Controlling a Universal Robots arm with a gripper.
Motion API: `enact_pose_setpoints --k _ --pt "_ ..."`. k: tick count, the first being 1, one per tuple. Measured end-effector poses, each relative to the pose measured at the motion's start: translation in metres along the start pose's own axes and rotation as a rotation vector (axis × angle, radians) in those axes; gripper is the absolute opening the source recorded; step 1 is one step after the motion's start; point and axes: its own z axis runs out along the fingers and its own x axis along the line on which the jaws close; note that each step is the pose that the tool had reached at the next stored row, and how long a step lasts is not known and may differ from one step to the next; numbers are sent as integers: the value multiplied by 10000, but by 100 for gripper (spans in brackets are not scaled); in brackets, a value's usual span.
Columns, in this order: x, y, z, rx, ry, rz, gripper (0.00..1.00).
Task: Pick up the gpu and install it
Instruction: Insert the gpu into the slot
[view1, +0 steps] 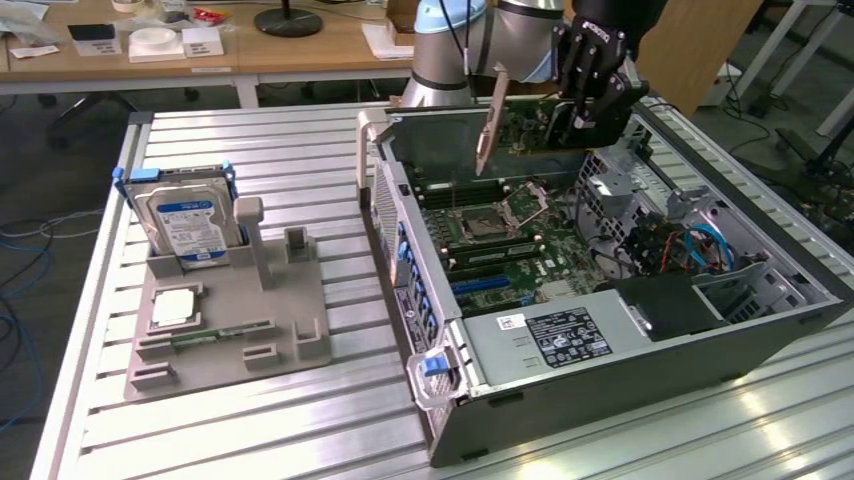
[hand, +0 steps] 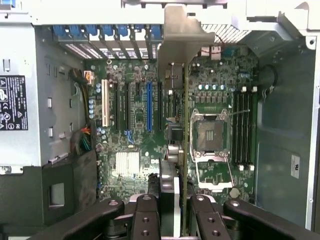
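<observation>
Your pincer (view1: 587, 120) sits at about one o'clock in the exterior view, its jaws drawn partway in and clamped on the gpu (view1: 527, 125). The card is gripped by one end and stands on edge. Its grey metal end bracket (view1: 491, 120) points toward nine o'clock, away from the fingers.

You have the gpu up in the air over the far end of the open computer case (view1: 641, 400). It is above the motherboard (view1: 494, 230) and not seated in any slot. In the wrist view you look straight down the card's thin edge. It hangs over the strip of board between the CPU socket (hand: 207, 135) and the row of expansion slots, where the blue slot (hand: 148, 105) stands just beside it. The two dark fingers (hand: 145, 215) press the card from either side.

The case lies on its side on the ribbed metal tabletop (view1: 240, 150), filling the exterior view from two o'clock round to five o'clock. Its power supply (view1: 561, 335) is at the five o'clock end.

Well apart from the case, at nine o'clock, a grey holder (view1: 267, 320) carries a hard drive (view1: 187, 225) standing upright. A small green memory stick (view1: 187, 345) lies flat at the holder's near end.
</observation>
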Motion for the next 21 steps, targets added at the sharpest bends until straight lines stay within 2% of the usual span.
enact_pose_setpoints --k 8,17,21 --pt "0 2 12 5 -4 0 28" --pt "16 4 166 3 -3 0 28" --pt "17 4 216 -29 1 -1 28"
